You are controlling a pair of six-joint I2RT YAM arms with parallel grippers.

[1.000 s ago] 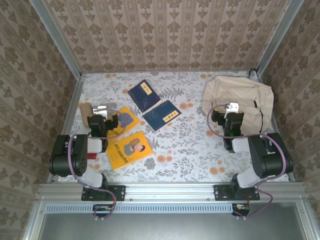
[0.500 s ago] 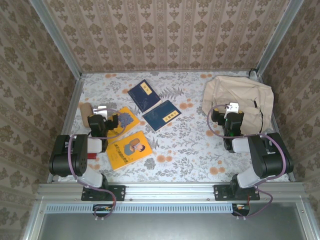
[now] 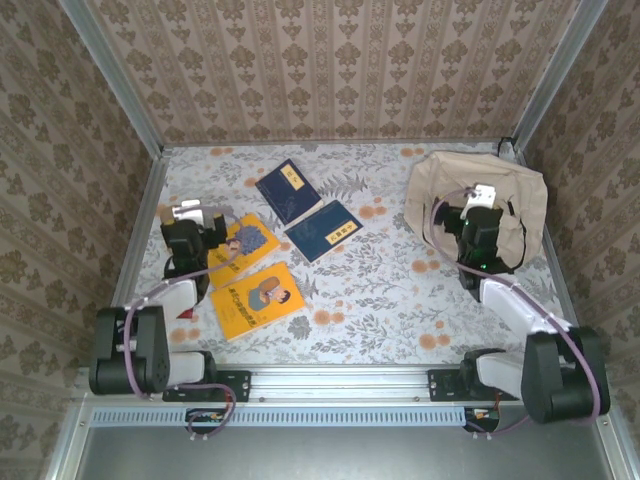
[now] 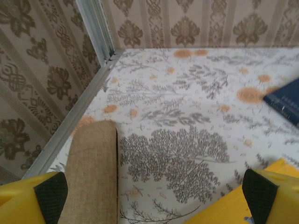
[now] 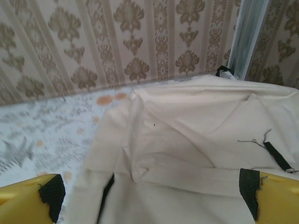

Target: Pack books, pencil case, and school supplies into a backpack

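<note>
The tan pencil case (image 4: 91, 172) lies near the left rail, by the left finger of my open left gripper (image 4: 155, 197). From above, that gripper (image 3: 190, 222) covers most of the pencil case (image 3: 165, 215). Two navy books (image 3: 287, 190) (image 3: 324, 230) and two yellow books (image 3: 245, 243) (image 3: 258, 298) lie spread mid-table. A yellow book corner (image 4: 243, 207) sits near the left gripper's right finger. The beige backpack (image 3: 430, 185) is slumped at the far right. My right gripper (image 3: 480, 205) hovers open over its fabric (image 5: 187, 140), gripping nothing.
Aluminium rails edge the table, with one upright post (image 4: 96, 28) in the far-left corner and another (image 5: 247, 37) behind the backpack. Patterned walls close in three sides. A black strap (image 5: 278, 156) lies on the backpack. Floral tablecloth (image 3: 380, 290) lies between books and backpack.
Both arms have lifted upward. The left gripper moved higher over the pencil case. The right gripper moved up and right over the backpack. Books and backpack have not moved.
</note>
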